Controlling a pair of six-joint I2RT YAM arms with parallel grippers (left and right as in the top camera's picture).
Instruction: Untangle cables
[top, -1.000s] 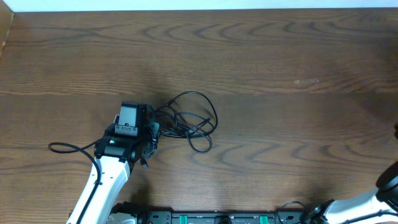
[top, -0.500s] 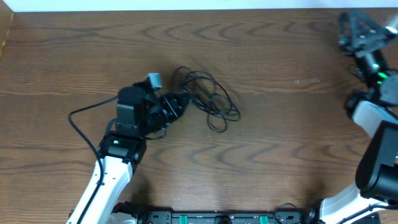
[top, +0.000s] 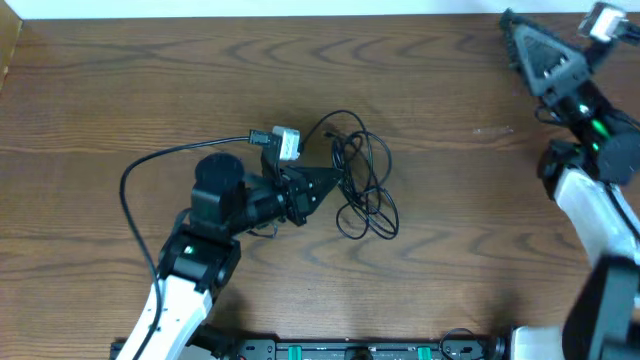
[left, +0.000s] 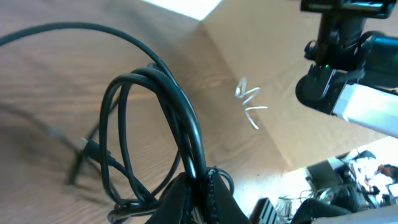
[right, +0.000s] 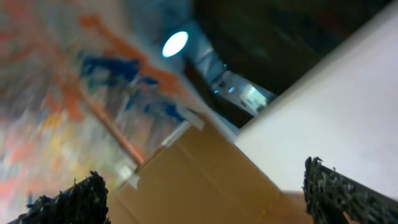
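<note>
The bundle of thin black cables (top: 363, 190) sits a little to the 3 o'clock side of the middle of the brown wood-grain table (top: 450, 260), bunched into several overlapping loops. The left gripper (top: 330, 180), black and wedge-shaped, points toward 3 o'clock, and the bundle starts right at its tip and spreads on toward 3 and 4 o'clock, with one loop arching up toward 12. From the left wrist camera, the black textured fingertips (left: 214, 190) are pressed together on a couple of the strands at the near end of the bunch. The glossy loops fan out ahead of them over the wood. I cannot tell whether the far loops rest on the table or hang just above it.

The right gripper (top: 518, 32) is well apart from all this, up at the table's 1 o'clock corner and aimed toward 10 o'clock. Its own camera shows its two rough black fingertips (right: 339, 193) spread wide with nothing between them, only blurred room and a tan cardboard box (right: 193, 180) beyond.
</note>
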